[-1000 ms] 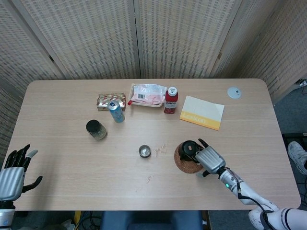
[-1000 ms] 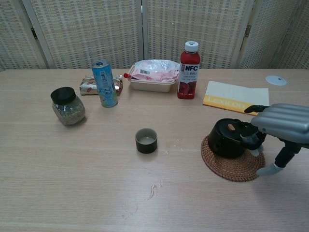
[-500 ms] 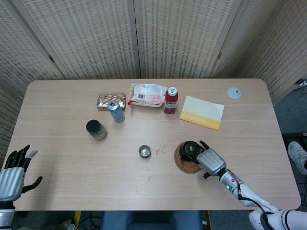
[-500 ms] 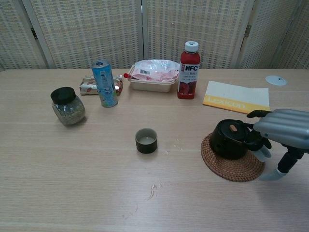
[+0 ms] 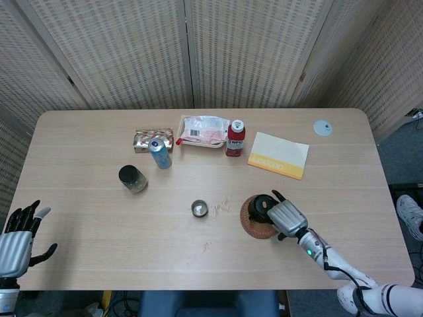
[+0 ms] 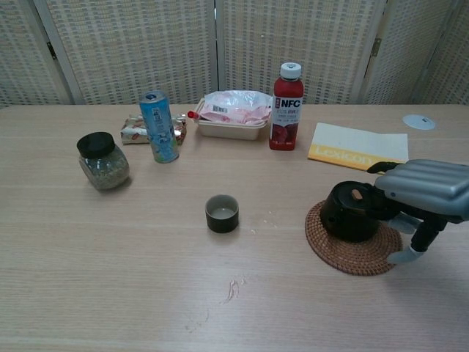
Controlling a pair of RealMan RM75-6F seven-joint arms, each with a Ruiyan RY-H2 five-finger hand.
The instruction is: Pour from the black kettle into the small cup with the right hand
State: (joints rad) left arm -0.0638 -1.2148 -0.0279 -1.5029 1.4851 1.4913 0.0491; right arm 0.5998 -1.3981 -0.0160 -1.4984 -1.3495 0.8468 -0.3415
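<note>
The black kettle (image 6: 353,213) sits on a round woven mat (image 6: 352,249) at the right of the table, also seen as kettle (image 5: 262,206) in the head view. My right hand (image 6: 419,192) is against the kettle's right side, fingers reaching over its handle, which they hide. The thumb points down, apart from the kettle, by the mat's edge. In the head view the right hand (image 5: 285,218) overlaps the mat. The small cup (image 6: 222,213) stands upright left of the kettle, cup (image 5: 199,209). My left hand (image 5: 18,242) hangs off the table's near left corner, fingers spread, holding nothing.
Behind the kettle lie a yellow-edged booklet (image 6: 357,147) and a red NFC bottle (image 6: 286,107). A food tray (image 6: 233,114), a blue can (image 6: 159,126) and a dark-lidded jar (image 6: 102,160) stand further left. A small white disc (image 6: 418,122) is at far right.
The right hand drew slightly back to the right half a second ago and has now come left again onto the kettle's handle side. The kettle stays on its mat.
</note>
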